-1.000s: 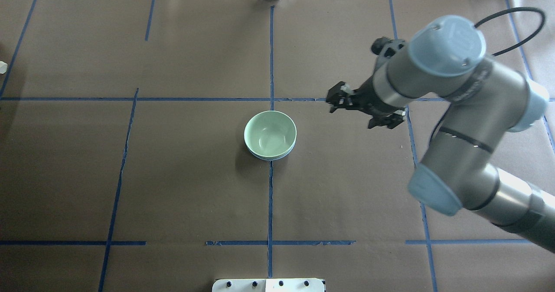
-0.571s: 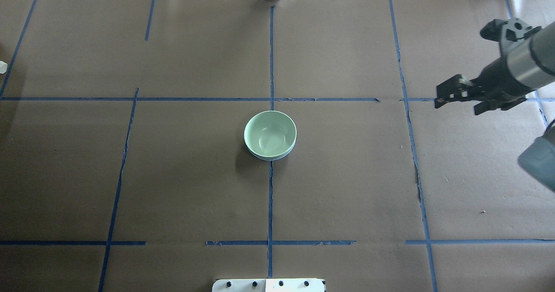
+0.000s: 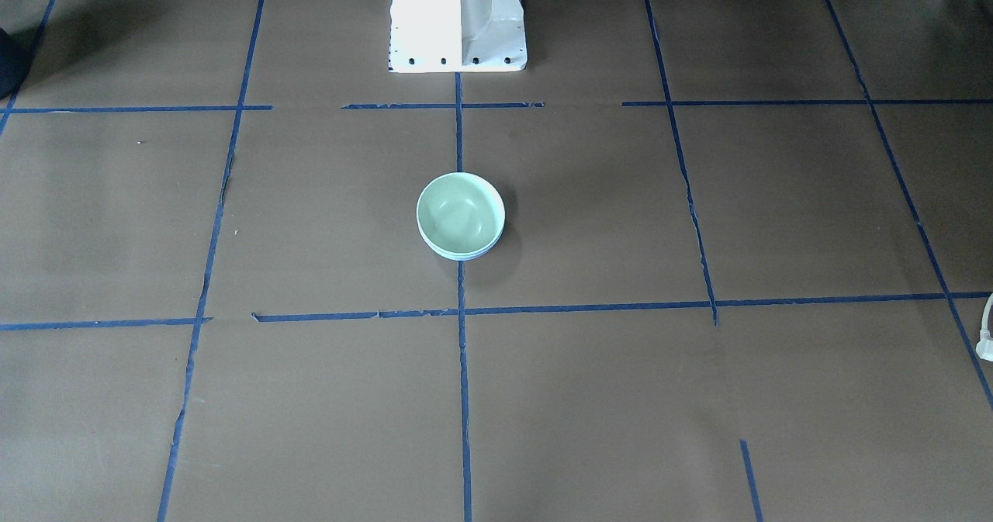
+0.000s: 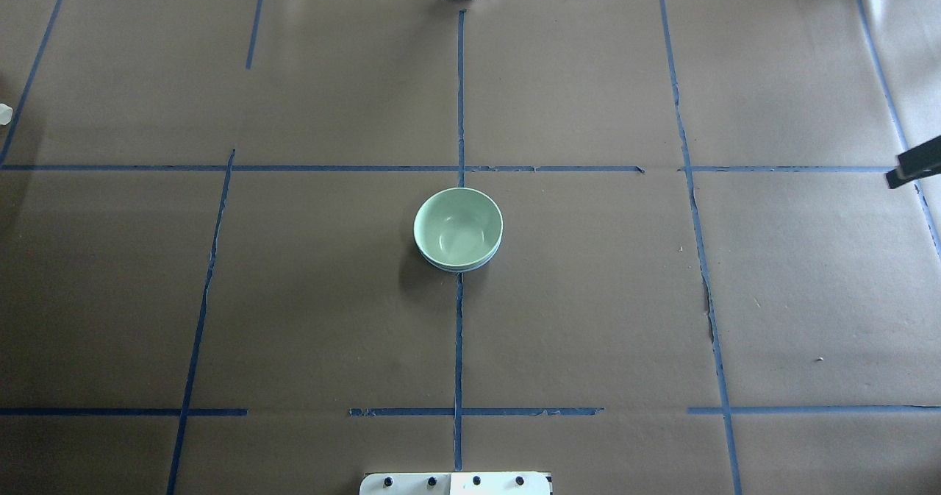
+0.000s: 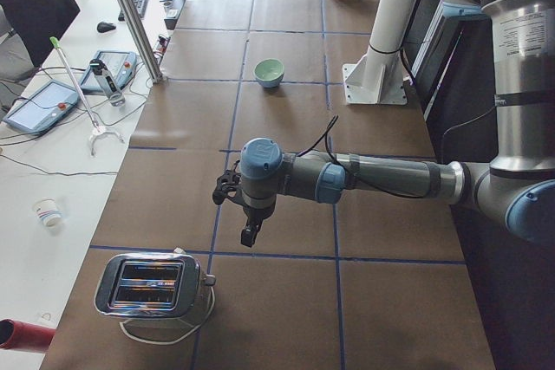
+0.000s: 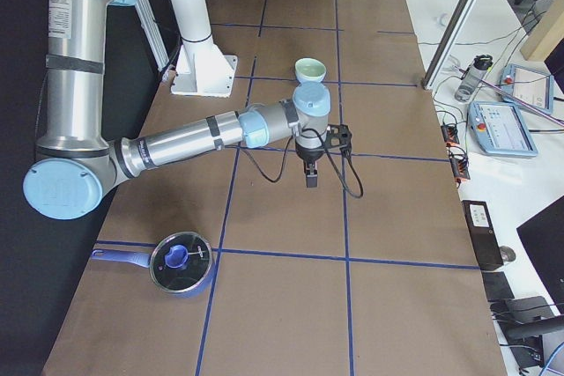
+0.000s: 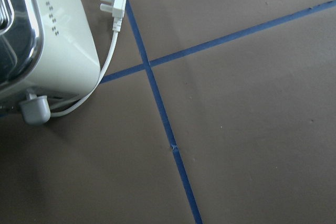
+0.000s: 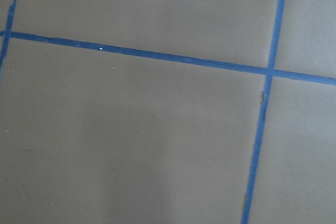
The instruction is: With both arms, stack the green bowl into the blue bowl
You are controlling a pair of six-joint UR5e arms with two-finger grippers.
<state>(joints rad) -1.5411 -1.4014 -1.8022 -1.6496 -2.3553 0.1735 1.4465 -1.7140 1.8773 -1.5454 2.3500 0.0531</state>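
The green bowl [image 4: 457, 224] sits nested inside the blue bowl [image 4: 460, 267] at the table's centre; only a thin blue rim shows beneath it. The stack also shows in the front view, green bowl [image 3: 459, 208] in blue bowl [image 3: 460, 257], and from both table ends [image 5: 269, 69] [image 6: 309, 68]. Nothing touches it. My right gripper [image 6: 311, 180] hangs far to the right of the bowls; only a black tip of it [image 4: 914, 171] shows at the overhead view's right edge, and it is open. My left gripper [image 5: 251, 233] hangs far to the left near a toaster; it is open.
A chrome toaster [image 5: 152, 285] with white cord and plug [image 7: 114, 6] stands at the table's left end. A blue pot with a glass lid [image 6: 179, 261] stands at the right end. The white pedestal [image 3: 458, 18] is on the robot's side.
My right arm has swung away from the bowls to the right, almost wholly out of the overhead view. The stacked bowls have not moved.
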